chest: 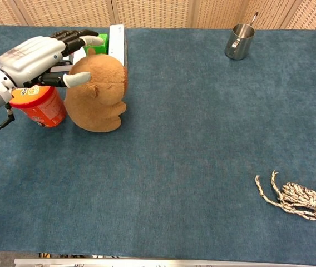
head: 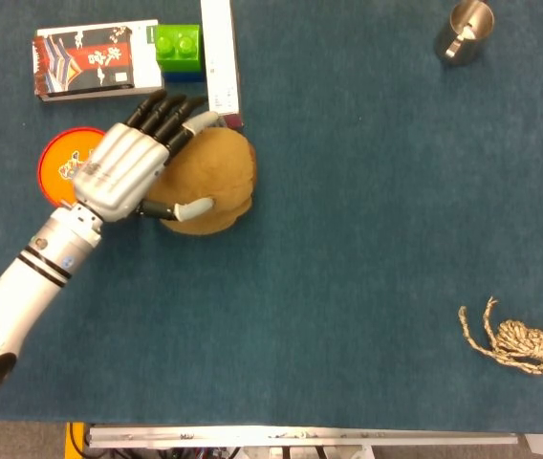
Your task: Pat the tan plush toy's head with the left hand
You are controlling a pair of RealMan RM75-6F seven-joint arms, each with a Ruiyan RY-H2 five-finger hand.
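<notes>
Silver left robot hand (chest: 35, 58) raised above tan plush toy (chest: 98, 94), fingers apart, holding nothing

Tan plush toy (chest: 98, 92) sits upright on the blue table's far-left side

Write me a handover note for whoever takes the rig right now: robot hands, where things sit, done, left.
Left robot hand: fingers extended, holding nothing, raised just above and left of the tan plush toy; contact cannot be told.
Right robot hand: not in view.
Toy sits upright on the blue table, beside the orange cup, in front of the white box.
Done: hand patted the head.
Left: finish retracting the hand from the toy.
</notes>
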